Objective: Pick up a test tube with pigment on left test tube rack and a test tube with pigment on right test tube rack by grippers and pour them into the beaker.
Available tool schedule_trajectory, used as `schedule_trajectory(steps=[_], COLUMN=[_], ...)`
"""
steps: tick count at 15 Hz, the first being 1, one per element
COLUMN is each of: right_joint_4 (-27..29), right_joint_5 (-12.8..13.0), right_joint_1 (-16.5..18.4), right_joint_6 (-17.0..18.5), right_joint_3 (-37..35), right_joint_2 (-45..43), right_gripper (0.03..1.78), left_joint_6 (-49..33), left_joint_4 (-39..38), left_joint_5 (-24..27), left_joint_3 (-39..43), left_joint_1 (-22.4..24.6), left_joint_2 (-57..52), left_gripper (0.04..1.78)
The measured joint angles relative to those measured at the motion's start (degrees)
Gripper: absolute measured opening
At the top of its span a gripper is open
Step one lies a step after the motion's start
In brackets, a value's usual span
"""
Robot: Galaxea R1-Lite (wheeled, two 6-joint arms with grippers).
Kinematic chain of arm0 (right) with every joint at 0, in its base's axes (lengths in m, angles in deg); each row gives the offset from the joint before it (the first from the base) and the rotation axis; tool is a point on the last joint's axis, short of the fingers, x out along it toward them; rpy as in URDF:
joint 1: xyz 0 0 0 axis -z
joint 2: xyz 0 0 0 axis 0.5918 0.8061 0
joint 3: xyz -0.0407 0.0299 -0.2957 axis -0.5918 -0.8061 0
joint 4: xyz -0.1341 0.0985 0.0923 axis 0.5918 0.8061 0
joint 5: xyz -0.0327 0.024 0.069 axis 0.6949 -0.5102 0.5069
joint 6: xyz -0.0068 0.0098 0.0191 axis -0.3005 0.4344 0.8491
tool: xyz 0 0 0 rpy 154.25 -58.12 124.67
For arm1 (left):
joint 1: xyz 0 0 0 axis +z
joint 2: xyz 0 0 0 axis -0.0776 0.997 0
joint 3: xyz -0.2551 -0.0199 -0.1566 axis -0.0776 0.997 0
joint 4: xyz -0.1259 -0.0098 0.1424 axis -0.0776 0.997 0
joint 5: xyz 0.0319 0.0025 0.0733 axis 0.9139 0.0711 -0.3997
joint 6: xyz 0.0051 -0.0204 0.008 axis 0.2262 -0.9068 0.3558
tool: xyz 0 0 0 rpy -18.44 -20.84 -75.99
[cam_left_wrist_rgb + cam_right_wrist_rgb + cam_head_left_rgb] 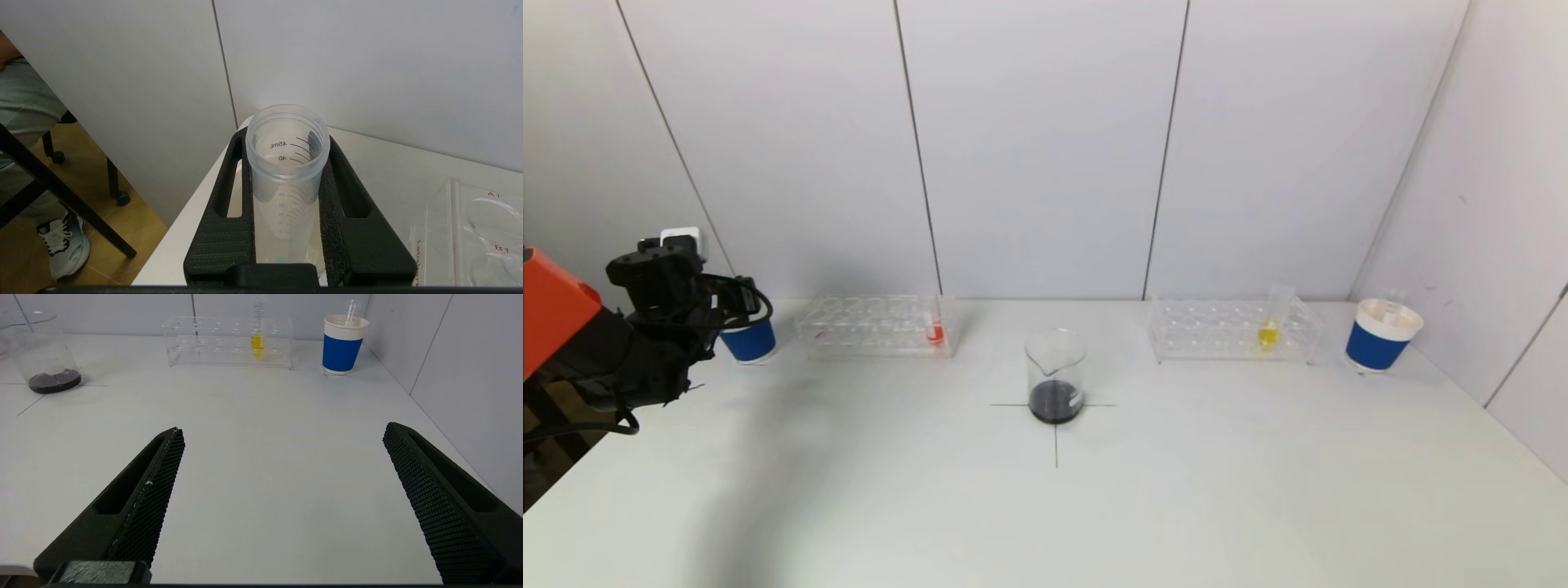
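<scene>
Head view: the left end effector (682, 327) sits near the left blue paper cup (749, 340); the red-pigment tube (935, 327) and yellow-pigment tube (1269, 321) stand in their racks beside the beaker (1055, 376) on the table (1045, 506).

Left wrist view: its fingers (220, 232) pinch an empty graduated tube (287, 171), seemingly light, smooth plastic.

Right wrist view: the right end effector (282, 498) is spread wide; the yellow tube is probably best gripped below the rim.

Table (1176, 506): racks (876, 327), beaker (1055, 376), cups (1380, 335)
</scene>
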Motion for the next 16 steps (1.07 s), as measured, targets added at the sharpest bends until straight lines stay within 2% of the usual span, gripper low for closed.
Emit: schedule_trajectory(steps=[2, 4, 5, 9, 12, 14, 16], right_joint_4=[0.0, 0.0, 0.0, 0.0, 0.0, 0.0, 0.0], right_joint_5=[0.0, 0.0, 0.0, 0.0, 0.0, 0.0, 0.0], right_joint_1=[0.0, 0.0, 0.0, 0.0, 0.0, 0.0, 0.0], right_joint_6=[0.0, 0.0, 0.0, 0.0, 0.0, 0.0, 0.0], right_joint_3=[0.0, 0.0, 0.0, 0.0, 0.0, 0.0, 0.0], right_joint_2=[0.0, 0.0, 0.0, 0.0, 0.0, 0.0, 0.0], right_gripper=[1.77, 1.77, 1.77, 1.77, 1.77, 1.77, 1.77], left_joint_6=[0.0, 0.0, 0.0, -0.3, -0.3, -0.4, -0.4], left_joint_4=[0.0, -0.1, -0.2, -0.3, -0.3, -0.3, -0.4], left_joint_5=[0.0, 0.1, 0.1, 0.3, 0.3, 0.3, 0.3], left_joint_3=[0.2, 0.3, 0.3, 0.4, 0.6, 0.6, 0.6], left_joint_1=[0.0, 0.0, 0.0, 0.0, 0.0, 0.0, 0.0], left_joint_2=[-0.1, -0.4, -0.4, -0.6, -0.7, -0.7, -0.7], left_gripper=[0.5, 0.63, 0.74, 1.37, 1.69, 1.77, 1.77])
